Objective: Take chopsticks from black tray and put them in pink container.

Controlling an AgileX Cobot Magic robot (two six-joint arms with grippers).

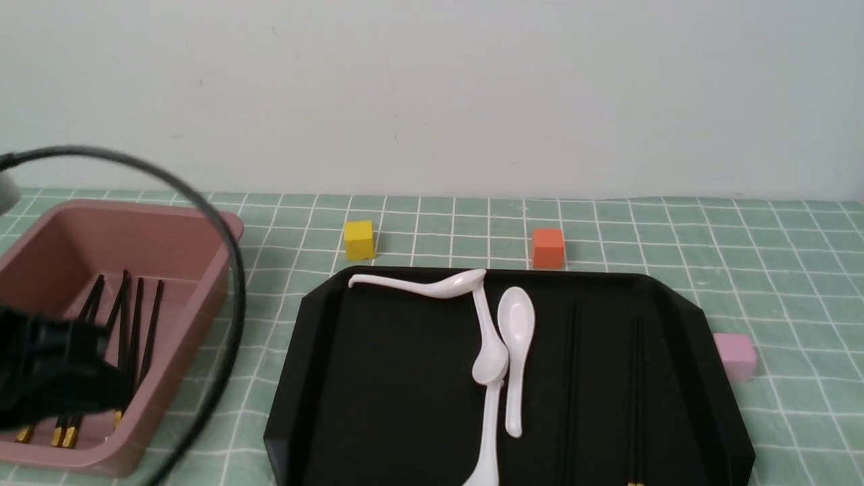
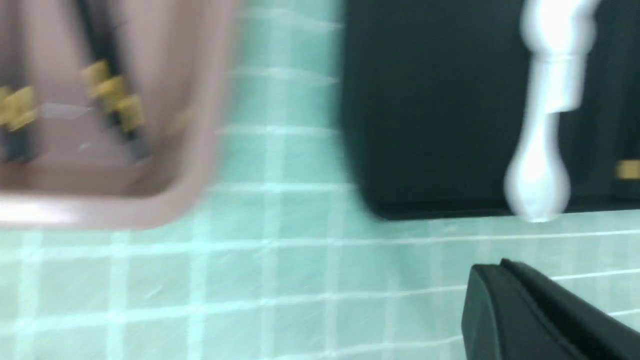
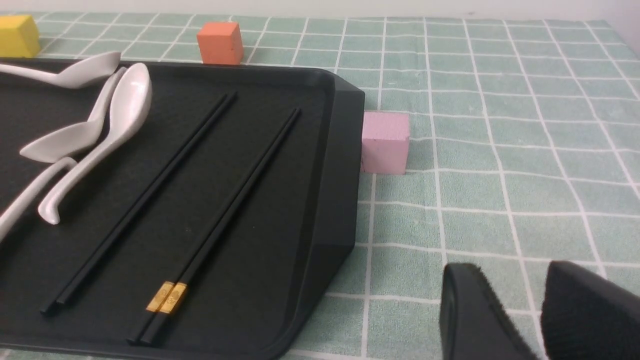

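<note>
The black tray point(image 1: 378, 378) lies mid-table. Two lines of black chopsticks point(image 3: 150, 195) rest side by side on its right part, and one line shows gold ends point(image 3: 167, 297). In the front view these chopsticks point(image 1: 634, 385) barely stand out from the tray. The pink container point(image 1: 202, 297) stands at the left and holds several chopsticks point(image 1: 138, 324). My left gripper point(image 2: 492, 272) is shut and holds nothing; it hangs over the cloth between the container point(image 2: 200, 165) and the tray point(image 2: 430, 125). My right gripper point(image 3: 517, 280) is open over bare cloth, right of the tray.
Four white spoons point(image 1: 516, 337) lie on the tray's middle. A yellow cube point(image 1: 358, 239) and an orange cube point(image 1: 547, 248) sit behind the tray, and a pale-pink cube point(image 1: 734, 356) sits against its right side. The left arm's cable point(image 1: 233, 283) arcs over the container.
</note>
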